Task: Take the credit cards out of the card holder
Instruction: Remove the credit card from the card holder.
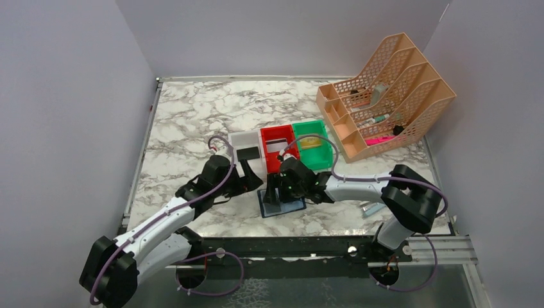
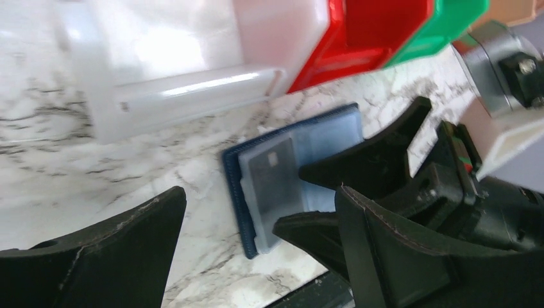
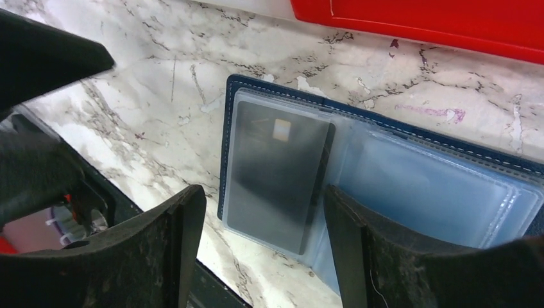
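The card holder lies open and flat on the marble near the table's front edge, navy outside, pale blue clear sleeves inside. One dark grey credit card sits in its left sleeve; it also shows in the left wrist view as the card in the holder. My right gripper hovers open over the card's near end, one finger on each side, gripping nothing. My left gripper is open just left of the holder, empty. A black card lies in the white bin.
White, red and green bins stand in a row just behind the holder. A peach mesh organiser fills the back right. A small silver-blue object lies near the right arm. The table's front edge runs close to the holder.
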`<act>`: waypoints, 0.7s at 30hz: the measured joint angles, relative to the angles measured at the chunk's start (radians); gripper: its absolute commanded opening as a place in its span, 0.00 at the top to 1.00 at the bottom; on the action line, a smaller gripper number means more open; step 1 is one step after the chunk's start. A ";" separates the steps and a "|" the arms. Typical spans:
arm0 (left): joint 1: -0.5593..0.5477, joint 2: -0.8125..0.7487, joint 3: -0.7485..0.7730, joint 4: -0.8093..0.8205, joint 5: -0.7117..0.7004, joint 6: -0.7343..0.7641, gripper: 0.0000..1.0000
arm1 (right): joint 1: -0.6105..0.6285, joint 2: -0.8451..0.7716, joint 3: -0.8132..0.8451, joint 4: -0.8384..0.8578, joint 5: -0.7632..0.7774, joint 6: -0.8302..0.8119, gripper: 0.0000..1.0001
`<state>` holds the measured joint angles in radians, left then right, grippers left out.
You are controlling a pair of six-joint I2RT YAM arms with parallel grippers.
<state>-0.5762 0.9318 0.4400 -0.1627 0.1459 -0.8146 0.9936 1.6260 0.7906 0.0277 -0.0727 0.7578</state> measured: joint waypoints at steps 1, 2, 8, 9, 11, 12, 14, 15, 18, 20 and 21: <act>0.000 -0.012 0.000 -0.016 -0.023 -0.003 0.09 | 0.006 0.000 0.004 -0.008 0.011 -0.003 0.26; 0.000 -0.027 0.000 -0.036 -0.054 -0.009 0.08 | 0.014 0.000 0.011 -0.024 0.027 -0.008 0.26; 0.000 -0.091 0.001 -0.141 -0.204 -0.031 0.08 | 0.096 0.054 0.122 -0.169 0.172 -0.029 0.24; 0.000 -0.095 0.001 -0.154 -0.219 -0.035 0.08 | 0.113 0.072 0.149 -0.195 0.201 -0.030 0.24; 0.000 -0.101 0.001 -0.177 -0.240 -0.040 0.08 | 0.140 0.105 0.196 -0.241 0.256 -0.028 0.25; 0.000 -0.103 0.001 -0.183 -0.246 -0.042 0.08 | 0.150 0.118 0.215 -0.261 0.280 -0.026 0.26; 0.000 -0.109 0.001 -0.189 -0.254 -0.045 0.08 | 0.163 0.134 0.237 -0.289 0.321 -0.024 0.28; 0.000 -0.112 0.001 -0.192 -0.256 -0.046 0.08 | 0.168 0.137 0.240 -0.295 0.335 -0.022 0.30; 0.000 -0.117 0.001 -0.198 -0.263 -0.046 0.08 | 0.172 0.140 0.243 -0.305 0.364 -0.013 0.36; 0.000 -0.117 0.001 -0.200 -0.263 -0.046 0.08 | 0.172 0.140 0.243 -0.309 0.371 -0.007 0.39; 0.000 -0.117 0.001 -0.199 -0.263 -0.046 0.08 | 0.172 0.140 0.243 -0.311 0.372 -0.006 0.40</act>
<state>-0.5758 0.8143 0.4412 -0.3618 -0.1173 -0.8604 1.1652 1.7657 1.0332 -0.2829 0.2996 0.7517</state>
